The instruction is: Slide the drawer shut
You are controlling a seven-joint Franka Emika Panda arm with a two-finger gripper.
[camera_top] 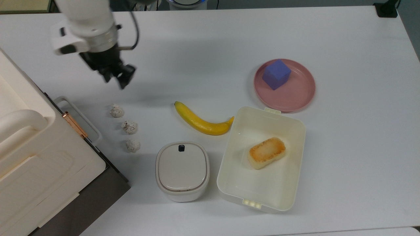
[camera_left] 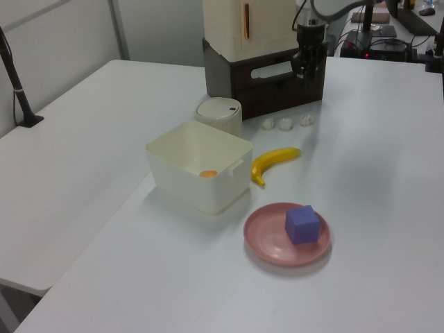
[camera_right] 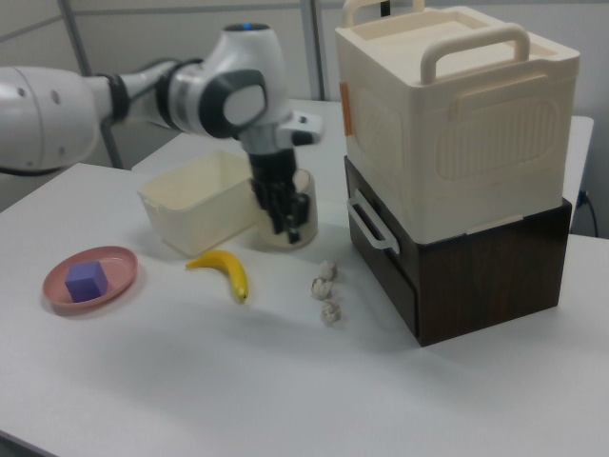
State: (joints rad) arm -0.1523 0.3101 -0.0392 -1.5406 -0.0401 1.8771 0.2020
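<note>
- Dark brown, the drawer (camera_right: 381, 249) front sits flush in its cabinet under a cream box (camera_right: 455, 105), white loop handle (camera_top: 78, 118) facing three crumpled balls (camera_top: 128, 127).
- The end effector (camera_top: 115, 76) hangs above the tabletop (camera_top: 210, 49), apart from the handle; its fingers are partly open.

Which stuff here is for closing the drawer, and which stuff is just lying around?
For the job:
- dark brown drawer with white loop handle
- robot's black two-finger gripper

Just lying about:
- yellow banana
- purple cube on pink plate
- cream open tub holding toasted bread
- small lidded cream container
- three crumpled white balls
</note>
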